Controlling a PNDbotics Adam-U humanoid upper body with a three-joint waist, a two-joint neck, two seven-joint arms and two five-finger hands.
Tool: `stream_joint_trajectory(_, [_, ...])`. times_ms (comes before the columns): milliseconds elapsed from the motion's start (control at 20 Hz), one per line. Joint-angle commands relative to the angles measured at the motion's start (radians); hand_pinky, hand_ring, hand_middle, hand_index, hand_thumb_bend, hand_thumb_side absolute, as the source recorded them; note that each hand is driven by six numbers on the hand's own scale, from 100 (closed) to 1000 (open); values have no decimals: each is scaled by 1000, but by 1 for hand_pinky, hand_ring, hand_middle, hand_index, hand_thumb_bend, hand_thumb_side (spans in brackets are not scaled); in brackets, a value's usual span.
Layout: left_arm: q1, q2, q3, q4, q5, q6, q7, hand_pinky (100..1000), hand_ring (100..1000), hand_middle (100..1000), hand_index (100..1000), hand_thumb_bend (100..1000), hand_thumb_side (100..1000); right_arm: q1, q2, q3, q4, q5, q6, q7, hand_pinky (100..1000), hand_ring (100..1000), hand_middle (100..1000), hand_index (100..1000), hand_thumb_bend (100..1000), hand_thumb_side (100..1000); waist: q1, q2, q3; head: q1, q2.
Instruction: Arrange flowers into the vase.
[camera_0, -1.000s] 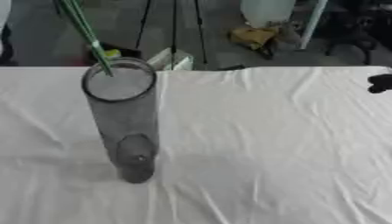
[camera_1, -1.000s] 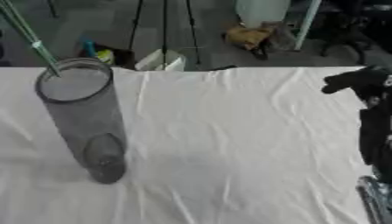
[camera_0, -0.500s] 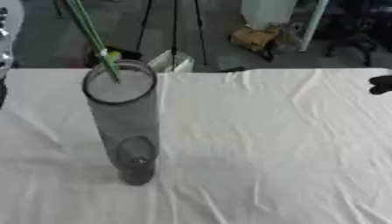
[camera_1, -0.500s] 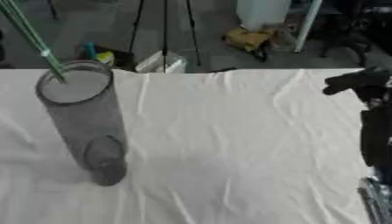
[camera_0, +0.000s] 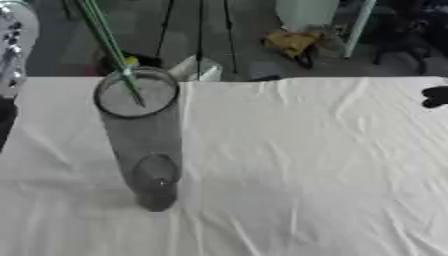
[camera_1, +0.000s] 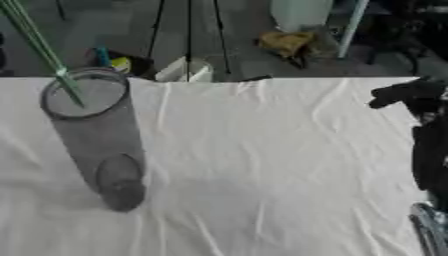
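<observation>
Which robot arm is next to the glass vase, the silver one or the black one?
The silver left arm, at the left edge beside the vase where the green stems enter. The black right hand stays far across the white cloth.

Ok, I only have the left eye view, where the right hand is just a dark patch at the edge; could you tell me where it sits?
Observer: In the right eye view the right hand shows only in part, at the far right edge of the cloth, well apart from the vase.
Operator: Thank you. Is there a stem at it?
Observer: No. The stems are all at the vase, and none shows by that hand.
Operator: And where does its arm run?
Observer: The forearm runs down the right edge to a silver joint in the lower corner.
</observation>
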Motion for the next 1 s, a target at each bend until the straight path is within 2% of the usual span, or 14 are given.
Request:
stream_joint_trajectory(50, [-9,8,-7,-22,-15,7,-2,100,100,100,151,100,844,-11,-8,-9,-14,3,-1,3,657,530,506,669,100,1000,8,-2,0,0,-11])
stream_joint_trajectory(1000, [27,-12,-34,-8,-86,-28,-36,100,100,100,150,100,844,-18,5,-10,-14,7,-5,9,658,528,504,669,100,1000,-1,20,-5,-3,-31])
